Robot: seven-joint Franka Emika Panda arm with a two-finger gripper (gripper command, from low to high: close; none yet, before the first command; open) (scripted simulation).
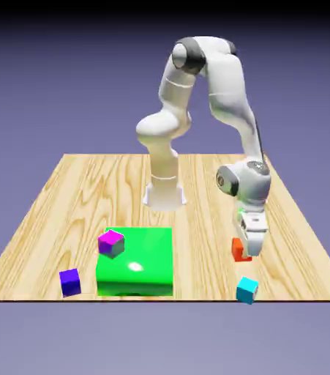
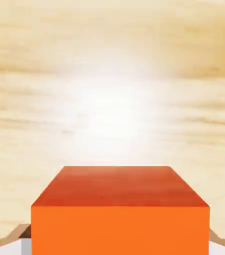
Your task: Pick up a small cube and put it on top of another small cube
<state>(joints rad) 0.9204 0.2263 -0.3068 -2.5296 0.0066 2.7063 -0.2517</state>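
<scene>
The fingers (image 1: pixel 251 242) are closed on the red-orange cube (image 1: pixel 238 250), one on either side of it, with the cube filling the space between them in the hand view (its near face there looks a brighter orange than the top strip). Whether the cube touches the table (image 1: pixel 204 256) is hard to tell. It sits toward the exterior view's right, with the hand pointing down over it and the white arm (image 1: pixel 227 80) arching back to its base (image 1: pixel 164 198). Nearer the camera, near the gripped cube, a cyan cube (image 1: pixel 246 290) lies turned at an angle by the table's front edge. Well apart, toward the exterior view's left, is a bright green block (image 1: pixel 136 267), wide and glossy, with a magenta cube (image 1: pixel 111 243) at its left side, seen against its top. Just beside the block, farther to the exterior view's left, is a dark blue cube (image 1: pixel 70 283), also close to the front edge
</scene>
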